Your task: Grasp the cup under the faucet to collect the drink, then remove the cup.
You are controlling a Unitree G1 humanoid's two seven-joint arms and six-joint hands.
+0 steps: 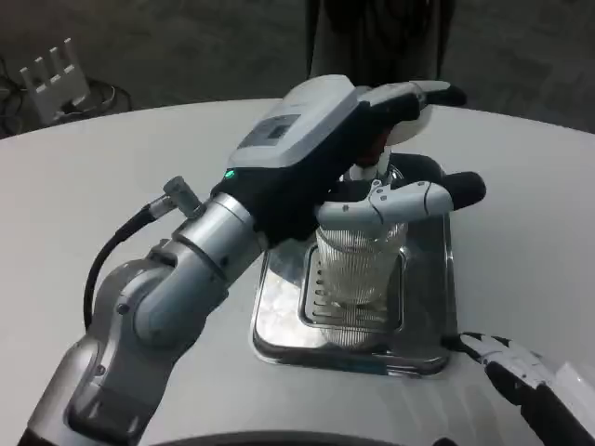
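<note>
Cup (358, 274) on drip tray (279, 316) | left hand (316, 149) fingers (409, 200) gripping its rim

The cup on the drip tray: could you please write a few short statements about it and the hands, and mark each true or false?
1. The left hand is wrapped around the cup. True.
2. The cup lies tipped on its side on the table. False: it stands upright on the slotted grate of the metal drip tray.
3. The cup is clear and ribbed. True.
4. The right hand holds the cup's rim. False: it sits apart at the lower right, near the tray's corner, holding nothing.
5. The table is dark wood. False: it is white.
</note>
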